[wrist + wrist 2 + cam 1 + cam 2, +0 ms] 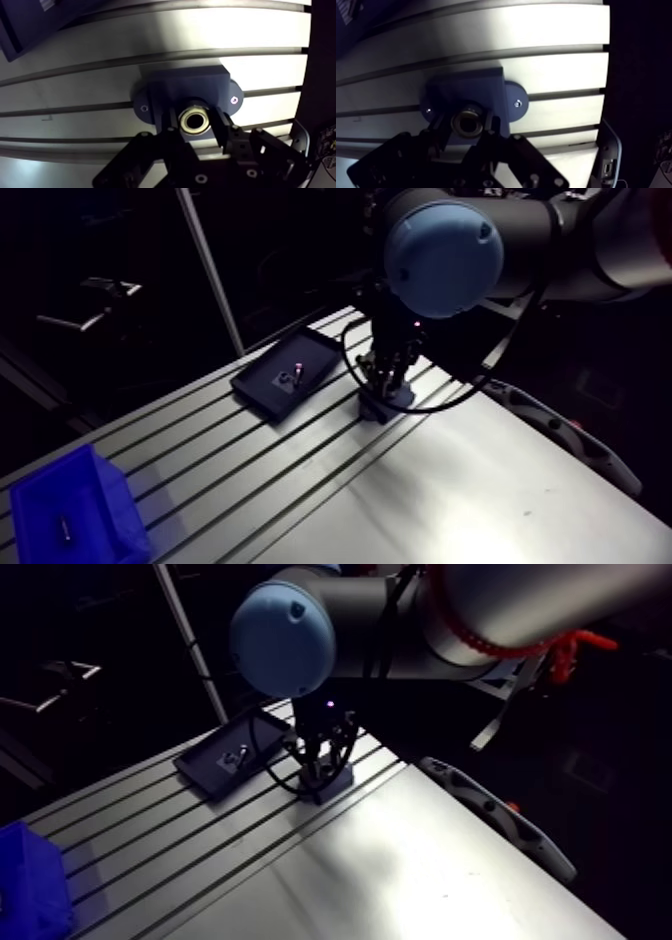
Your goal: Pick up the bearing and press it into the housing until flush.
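Slotted counter (pixel 150 40) carries the dark housing (pixel 186 84); the end effector (pixel 195 122) is clamped on the bearing (pixel 195 110) at its bore (seating depth unclear) — a tilted press could jam it.

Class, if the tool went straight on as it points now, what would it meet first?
Likely the housing just below: the bearing held in the tool would touch it first; gap unclear.
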